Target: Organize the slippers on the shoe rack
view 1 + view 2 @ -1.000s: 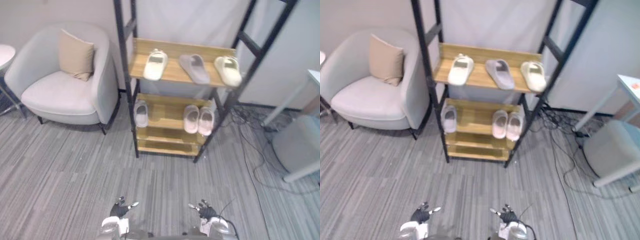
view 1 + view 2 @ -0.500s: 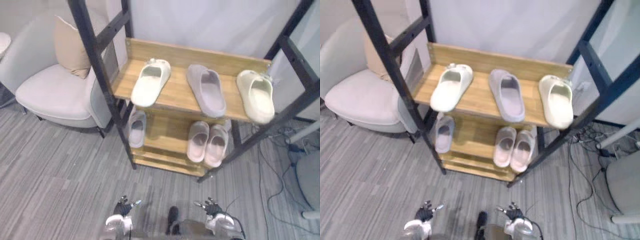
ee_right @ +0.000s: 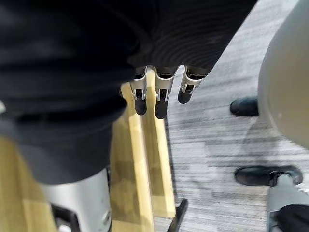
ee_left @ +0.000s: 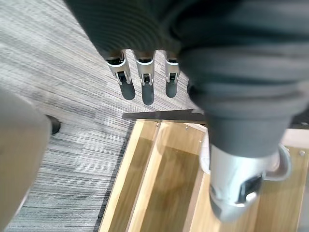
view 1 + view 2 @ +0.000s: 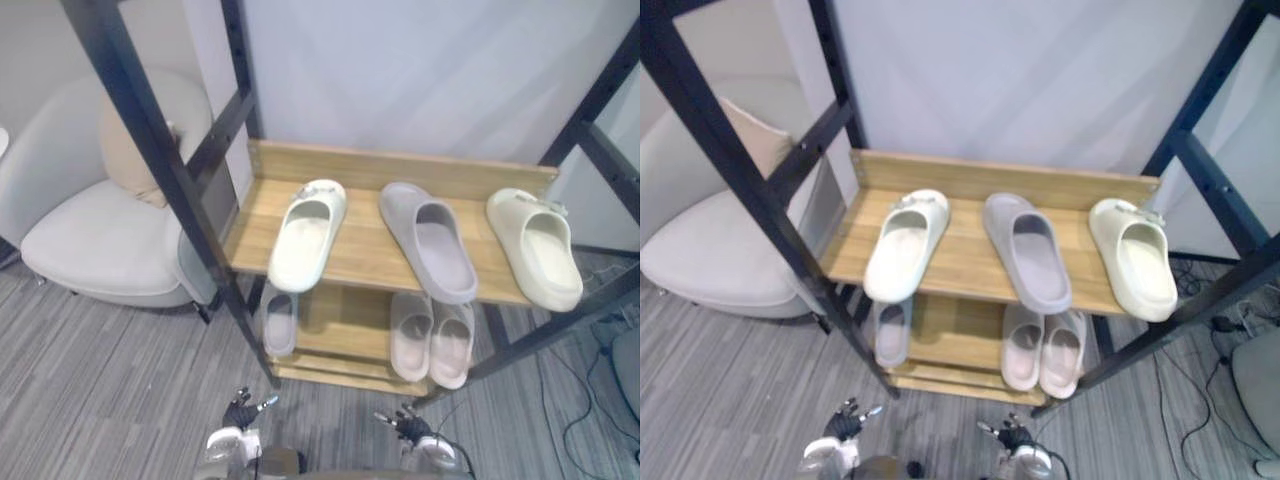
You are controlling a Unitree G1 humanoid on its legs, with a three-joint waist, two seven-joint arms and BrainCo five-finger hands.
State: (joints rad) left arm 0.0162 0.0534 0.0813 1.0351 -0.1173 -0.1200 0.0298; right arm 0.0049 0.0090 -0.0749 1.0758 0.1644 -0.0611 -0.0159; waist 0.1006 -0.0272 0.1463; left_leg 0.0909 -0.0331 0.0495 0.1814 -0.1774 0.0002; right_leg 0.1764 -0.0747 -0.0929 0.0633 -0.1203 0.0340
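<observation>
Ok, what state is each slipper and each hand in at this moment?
left cream slipper: upper shelf, sole down, skewed
grey slipper: upper shelf, between the cream ones
right cream slipper: upper shelf, right end
lower grey slipper: lower shelf, alone
pink pair: lower shelf, side by side
left hand: open, empty
right hand: open, empty

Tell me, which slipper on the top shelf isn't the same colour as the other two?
The middle slipper: it is grey, while the left slipper and right slipper beside it are cream.
</observation>
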